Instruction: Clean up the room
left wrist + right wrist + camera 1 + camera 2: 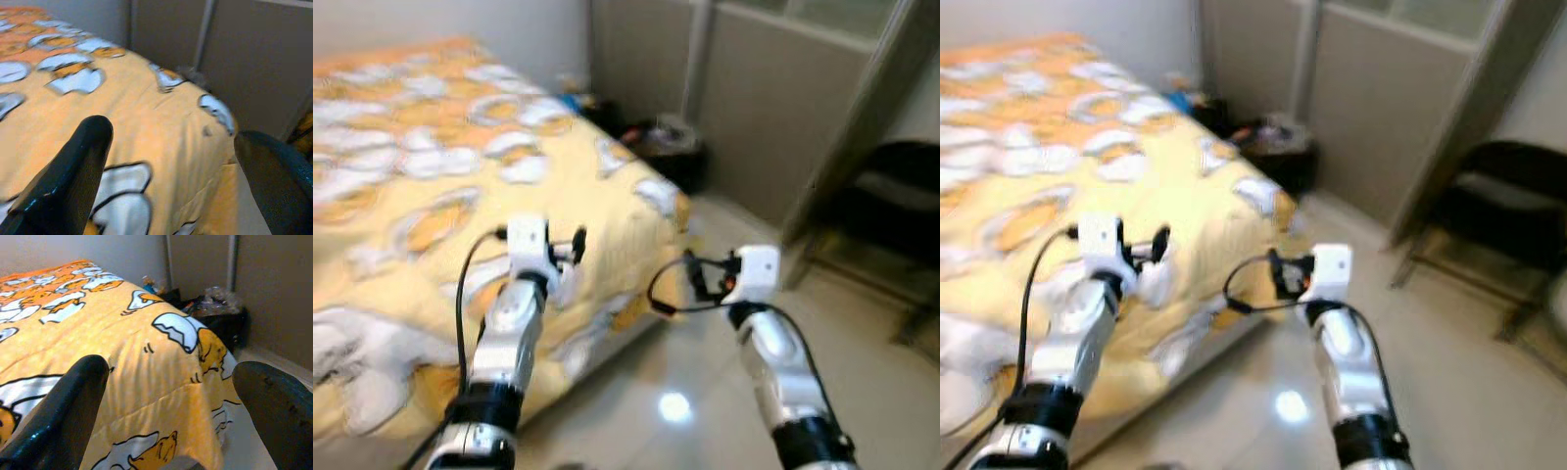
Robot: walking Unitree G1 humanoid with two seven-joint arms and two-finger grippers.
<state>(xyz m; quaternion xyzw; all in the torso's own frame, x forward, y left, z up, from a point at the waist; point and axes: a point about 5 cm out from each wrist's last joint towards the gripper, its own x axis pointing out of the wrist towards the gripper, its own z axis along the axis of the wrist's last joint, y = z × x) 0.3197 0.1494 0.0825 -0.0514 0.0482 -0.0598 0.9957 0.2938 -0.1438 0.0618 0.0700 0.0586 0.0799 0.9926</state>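
A bed [421, 166] occupies the robot's left side of the room, covered by a yellow-orange quilt [98, 328] printed with white and orange cartoon shapes; the quilt hangs over the bed's corner toward the floor. The floor [705, 392] is pale, glossy tile carrying one bright reflected light spot [674, 405]. A light wall [431, 20] stands behind the bed. Grey-beige panels [773, 108] with a vertical pipe [697, 59] form the far side. A dark bin [220, 318] holding crumpled plastic sits in the corner just beyond the bed. A dark chair [1498, 211] stands to the right. The head views are blurred.
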